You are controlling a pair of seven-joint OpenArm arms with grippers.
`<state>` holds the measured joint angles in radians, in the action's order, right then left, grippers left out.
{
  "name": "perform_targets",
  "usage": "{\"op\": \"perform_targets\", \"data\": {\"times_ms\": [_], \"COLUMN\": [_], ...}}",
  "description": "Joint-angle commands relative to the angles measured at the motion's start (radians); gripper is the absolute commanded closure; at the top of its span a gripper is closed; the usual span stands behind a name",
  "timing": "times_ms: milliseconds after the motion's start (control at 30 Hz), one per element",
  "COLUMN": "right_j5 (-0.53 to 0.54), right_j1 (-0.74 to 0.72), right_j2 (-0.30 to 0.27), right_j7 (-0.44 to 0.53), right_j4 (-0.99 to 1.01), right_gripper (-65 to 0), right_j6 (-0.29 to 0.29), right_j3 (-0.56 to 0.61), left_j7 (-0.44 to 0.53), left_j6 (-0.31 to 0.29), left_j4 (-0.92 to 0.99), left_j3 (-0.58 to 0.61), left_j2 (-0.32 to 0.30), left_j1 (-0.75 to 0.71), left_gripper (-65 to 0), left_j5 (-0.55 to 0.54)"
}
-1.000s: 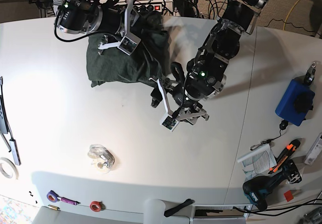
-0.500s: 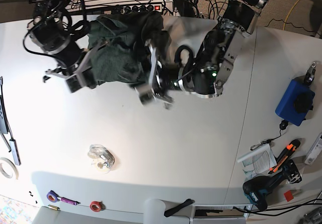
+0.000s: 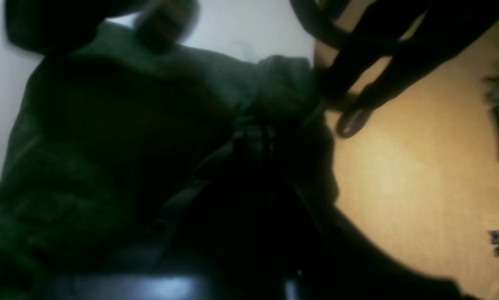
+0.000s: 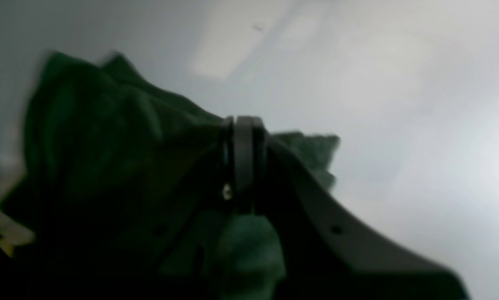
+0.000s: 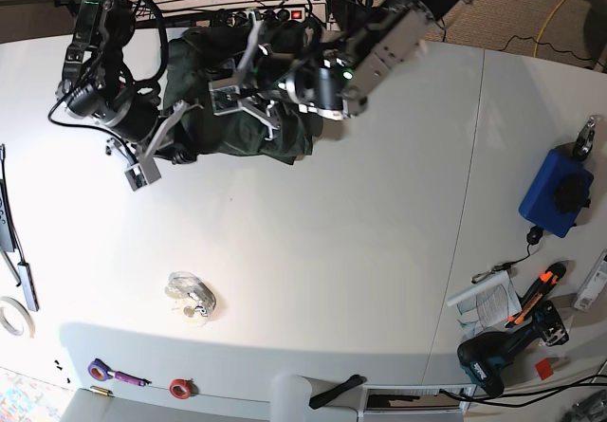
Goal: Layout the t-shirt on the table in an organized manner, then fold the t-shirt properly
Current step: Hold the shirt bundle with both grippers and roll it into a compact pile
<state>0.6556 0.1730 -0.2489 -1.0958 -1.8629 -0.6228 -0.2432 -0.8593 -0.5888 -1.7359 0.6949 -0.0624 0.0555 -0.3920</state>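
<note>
I see the t-shirt [image 5: 237,109] bunched in a dark green heap at the far edge of the table [image 5: 313,280], a little toward the far-left corner in the base view. It isn't laid out; it's wrinkled and piled up, with part of it against the cable clutter behind the table's far edge.

The right gripper [image 5: 174,128] is at the heap's left side. In the right wrist view its fingers [image 4: 243,158] are pressed together with green cloth bulging on both sides of them, so I read it as clamped on a fold of the shirt. That view is blurred, so I can't tell which part of the shirt it has.

The left gripper [image 5: 248,95] sits on top of the heap, its arm coming in from the far right side. The left wrist view is very dark and blurred; the fingers [image 3: 253,137] look drawn together and buried in fabric [image 3: 108,146], with cloth wrapped round the tip. I take that as closed on the shirt.

Elsewhere on the table:
- A crumpled clear plastic piece [image 5: 191,297] lies toward the near-left corner, well apart from the shirt.
- A blue box [image 5: 555,192] sits at the right edge.
- A cordless drill [image 5: 493,356] and an orange-handled tool [image 5: 537,289] are near the near-right corner.
- A red tape roll [image 5: 179,387] and a purple one [image 5: 98,370] are at the near edge.
</note>
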Motion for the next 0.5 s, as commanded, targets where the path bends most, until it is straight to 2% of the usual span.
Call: {"op": "perform_targets", "data": {"times_ms": [0,67,167,267,467], "right_j5": [0.035,0.061,0.032,0.024,0.014], "right_j1": [-0.014,-0.015,-0.014,-0.014,-0.024], "right_j2": [-0.011,-0.011,-0.011,-0.011,-0.011], "right_j7": [0.012,0.011,0.006,-0.005,0.008], "right_j4": [-0.01,-0.007,-0.007,-0.006,0.119], "right_gripper": [0.0,0.0,0.0,0.0,0.0], "right_j6": [-0.016,-0.032,-0.031,-0.031,-0.031], "right_j3": [-0.005,-0.005,-0.005,-0.005,-0.005], "left_j7": [0.044,0.056,0.058,0.059,0.025], "left_j6": [0.012,0.032,0.034,0.074,0.076], "left_j4": [-0.018,-0.018,-0.016,-0.002,0.008], "left_j3": [0.007,0.01,0.009,0.01,0.01], "left_j2": [0.032,0.06,0.079,0.079,0.077], "left_j1": [0.011,0.009,0.008,0.003,-0.06], "left_gripper": [0.0,0.0,0.0,0.0,0.0], "left_j5": [-0.01,-0.002,0.027,0.044,0.097]}}
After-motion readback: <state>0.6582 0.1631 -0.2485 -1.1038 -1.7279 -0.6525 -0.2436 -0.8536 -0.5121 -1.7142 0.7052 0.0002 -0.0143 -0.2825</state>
